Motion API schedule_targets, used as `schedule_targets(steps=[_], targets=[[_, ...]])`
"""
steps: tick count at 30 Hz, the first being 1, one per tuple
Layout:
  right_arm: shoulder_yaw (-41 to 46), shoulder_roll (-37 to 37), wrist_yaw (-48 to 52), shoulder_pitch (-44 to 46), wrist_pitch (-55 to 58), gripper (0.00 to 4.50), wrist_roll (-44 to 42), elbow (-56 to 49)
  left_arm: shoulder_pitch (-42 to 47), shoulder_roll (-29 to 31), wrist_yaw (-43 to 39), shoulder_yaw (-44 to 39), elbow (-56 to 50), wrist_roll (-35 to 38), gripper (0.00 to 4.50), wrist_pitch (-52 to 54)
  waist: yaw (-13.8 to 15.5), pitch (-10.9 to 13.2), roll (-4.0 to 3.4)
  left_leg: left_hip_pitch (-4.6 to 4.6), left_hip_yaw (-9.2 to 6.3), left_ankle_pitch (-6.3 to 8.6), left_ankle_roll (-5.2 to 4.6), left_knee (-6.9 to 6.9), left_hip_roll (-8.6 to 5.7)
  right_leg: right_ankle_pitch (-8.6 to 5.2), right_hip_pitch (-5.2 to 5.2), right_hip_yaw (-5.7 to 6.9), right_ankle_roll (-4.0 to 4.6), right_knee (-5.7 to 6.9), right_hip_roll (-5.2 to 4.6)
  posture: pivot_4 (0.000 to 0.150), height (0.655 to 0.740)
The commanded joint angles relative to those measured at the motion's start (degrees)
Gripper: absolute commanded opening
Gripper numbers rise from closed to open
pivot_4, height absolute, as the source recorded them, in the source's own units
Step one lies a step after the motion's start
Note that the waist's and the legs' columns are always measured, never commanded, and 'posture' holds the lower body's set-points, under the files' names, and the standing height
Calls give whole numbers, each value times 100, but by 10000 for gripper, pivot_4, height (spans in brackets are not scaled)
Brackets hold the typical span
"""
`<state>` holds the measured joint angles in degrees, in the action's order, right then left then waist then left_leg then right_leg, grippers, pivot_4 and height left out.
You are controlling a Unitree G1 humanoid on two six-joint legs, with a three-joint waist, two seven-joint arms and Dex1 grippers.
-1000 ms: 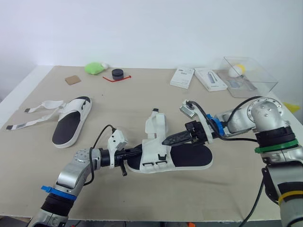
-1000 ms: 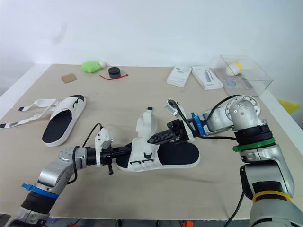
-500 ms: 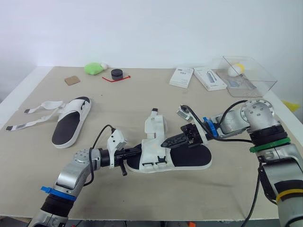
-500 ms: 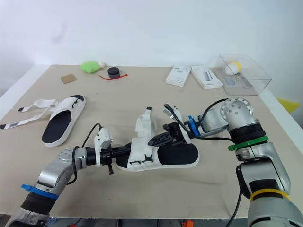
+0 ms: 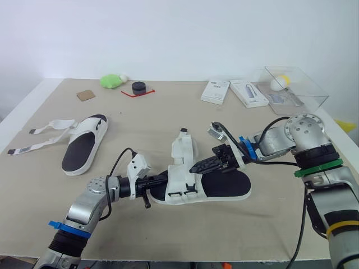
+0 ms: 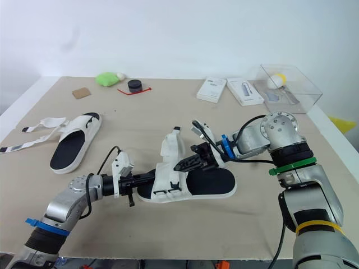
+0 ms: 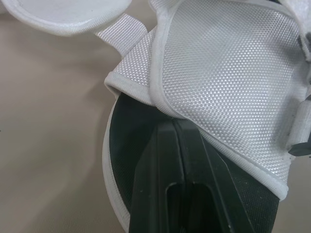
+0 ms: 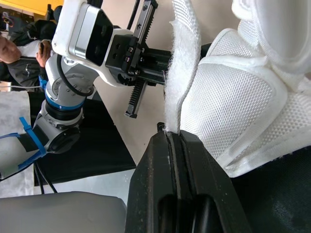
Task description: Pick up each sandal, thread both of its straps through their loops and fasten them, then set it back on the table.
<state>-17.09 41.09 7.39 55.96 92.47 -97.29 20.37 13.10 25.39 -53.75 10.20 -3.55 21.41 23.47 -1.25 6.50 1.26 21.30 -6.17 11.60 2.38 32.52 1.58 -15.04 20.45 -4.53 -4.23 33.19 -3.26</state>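
At the centre of the tabletop (image 5: 162, 120), the near sandal (image 5: 224, 188) lies on its sole, black footbed up and white upper raised. Both tools meet at it.

Head views:
- The left tool (image 5: 161, 180) reaches the sandal's end from the robot's left.
- The right tool (image 8: 170, 134) comes in from the robot's right, above the footbed, to the upper.
- A second sandal (image 5: 83, 144) lies well apart on the robot's left, with its two straps (image 5: 45, 134) spread loose on the tabletop.
- A green object (image 5: 111, 81), a white box (image 5: 216, 91) and a clear container (image 5: 296, 89) sit along the far edge.

Right wrist view, adding detail the head views lack:
- The right tool is narrow, clamped on a white strap (image 8: 182, 63) that rises upright from between its fingers.
- The fuzzy face of the strap is visible, beside the mesh upper.
- The left tool's housing lies just beyond the strap.

Left wrist view:
- The left tool's fingers (image 7: 160, 160) are pressed together with no gap, over the footbed.
- Their tips touch the hem of the mesh upper (image 7: 228, 73); whether the hem is pinched cannot be told.
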Motion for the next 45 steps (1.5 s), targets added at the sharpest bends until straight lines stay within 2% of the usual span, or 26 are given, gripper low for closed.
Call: schedule_targets(steps=[1, 11, 25, 42, 45], targets=[[40, 22, -12, 151, 3, 622, -296, -37, -113, -11, 122, 121, 254, -192, 0, 100, 0, 0, 0, 0, 0, 0, 0, 0, 0, 0, 0, 0, 0, 0, 0, 1500, 7400], [-113, 126, -132, 73, 3, 622, -557, -213, -127, -49, 152, 117, 253, -196, 0, 89, 1, 1, -1, 3, 0, 0, 0, 0, 0, 0, 0, 0, 0, -3, -1, 1500, 7400], [135, 191, 271, -312, 3, 622, 598, -1319, -132, -57, 179, 118, 275, -204, 0, 60, 6, -1, -3, 8, -1, 0, 1, -1, 0, -2, 1, 1, -1, -5, -2, 1500, 7400], [348, 366, 961, -735, 3, 622, 1103, -2340, -123, -87, 170, 160, 286, -201, 0, 69, 12, 1, -3, 14, 0, 1, 2, -1, -2, -4, 8, 1, -1, -11, -8, 1500, 7400], [556, 315, 1051, -704, 3, 9864, 1127, -2311, -84, -89, 138, 174, 331, -211, 0, 63, 14, 1, -2, 15, 0, 1, 2, -1, -2, -5, 9, 2, -2, -12, -8, 1500, 7400]])
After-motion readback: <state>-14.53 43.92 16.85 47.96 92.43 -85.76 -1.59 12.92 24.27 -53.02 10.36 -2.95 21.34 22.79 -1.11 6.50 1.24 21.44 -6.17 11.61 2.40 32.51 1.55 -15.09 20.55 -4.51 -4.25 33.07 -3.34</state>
